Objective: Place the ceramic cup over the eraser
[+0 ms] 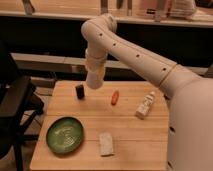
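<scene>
Nearest on the wooden table (135, 137) lie a whitish pad (105, 144) and a green plate (65, 134). Farther back are a white bottle (145, 106), an orange-red piece (115, 97) and the black eraser (79, 91). Just above and right of the eraser hangs the gripper (94, 75), with the cream cup (93, 83) seemingly at its tip. Whether it is clamped I cannot tell.

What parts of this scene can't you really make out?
Camera view:
- The gripper, at the arm's lower end just above and right of the eraser: it merges with the pale arm. The pale tip may be the ceramic cup, but that is not certain.
- Pattern on the green plate: too small to read.
- Label on the white bottle: too small.
- The robot's body: cut off by the right edge.
</scene>
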Motion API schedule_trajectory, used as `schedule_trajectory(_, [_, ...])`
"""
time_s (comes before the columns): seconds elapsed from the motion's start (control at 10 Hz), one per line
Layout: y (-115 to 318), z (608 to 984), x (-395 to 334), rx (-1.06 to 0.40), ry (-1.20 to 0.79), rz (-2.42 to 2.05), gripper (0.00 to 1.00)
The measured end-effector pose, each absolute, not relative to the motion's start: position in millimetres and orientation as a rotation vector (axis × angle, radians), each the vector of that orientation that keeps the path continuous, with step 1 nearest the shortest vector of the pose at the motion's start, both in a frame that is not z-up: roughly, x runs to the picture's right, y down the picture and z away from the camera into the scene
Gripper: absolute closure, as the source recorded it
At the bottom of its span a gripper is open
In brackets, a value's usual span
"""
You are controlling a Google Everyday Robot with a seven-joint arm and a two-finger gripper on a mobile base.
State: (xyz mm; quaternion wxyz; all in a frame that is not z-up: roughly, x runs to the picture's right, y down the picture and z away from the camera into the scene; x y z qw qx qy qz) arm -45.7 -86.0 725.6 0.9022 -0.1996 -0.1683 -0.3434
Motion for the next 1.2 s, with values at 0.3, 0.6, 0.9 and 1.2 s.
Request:
schedule_trajectory(0.3, [-86,733,-58,-0.408,-0.373,-0.721,1.00])
schedule_trajectory(0.6, [-89,741,-69,-0.398,-0.400,-0.729,1.00])
schedule_trajectory(0.9, [-92,748,-74,-0.401,-0.419,-0.730,1.00])
schedule_trajectory(1.2, [-92,759,-85,-0.415,-0.441,-0.740,1.00])
